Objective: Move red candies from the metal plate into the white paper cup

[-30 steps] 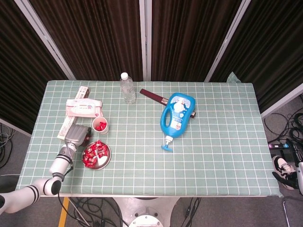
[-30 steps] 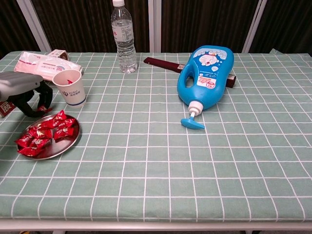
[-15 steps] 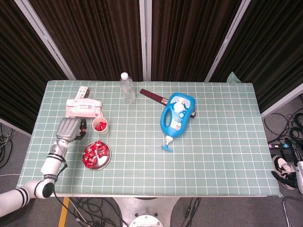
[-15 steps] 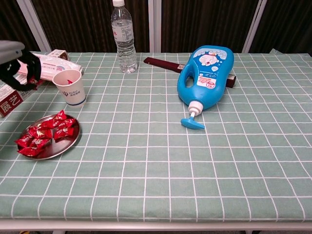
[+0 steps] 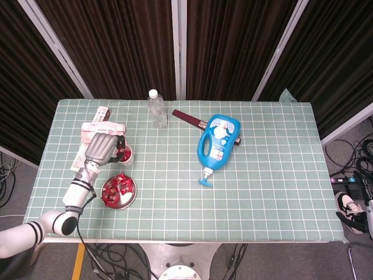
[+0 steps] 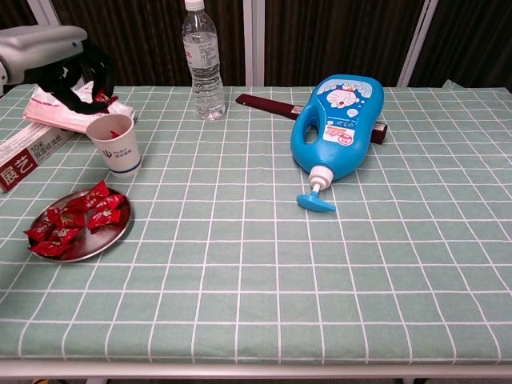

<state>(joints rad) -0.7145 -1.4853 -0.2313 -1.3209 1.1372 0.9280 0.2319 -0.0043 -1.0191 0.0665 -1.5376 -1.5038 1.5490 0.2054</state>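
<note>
The metal plate [image 5: 130, 197] [image 6: 114, 234] lies near the table's front left and holds several red candies [image 5: 115, 187] [image 6: 72, 221]. Just behind it stands the white paper cup [image 5: 126, 156] [image 6: 117, 146] with some red inside. My left hand [image 5: 104, 149] [image 6: 58, 58] hovers just above and to the left of the cup. Its dark fingers [image 6: 78, 86] pinch a red candy [image 6: 101, 98] a little above the cup's rim. My right hand shows in neither view.
A pink tissue pack [image 5: 94, 128] [image 6: 50, 112] and a long white box [image 6: 28, 154] lie behind and left of the cup. Further right are a water bottle [image 5: 156, 109] [image 6: 202, 62], a dark red box [image 5: 187, 118] and a blue detergent bottle [image 5: 217, 142] [image 6: 340, 122] on its side.
My left hand rose from beside the plate, went back and left, then swung right to hover over the cup with a red candy in its fingers.
</note>
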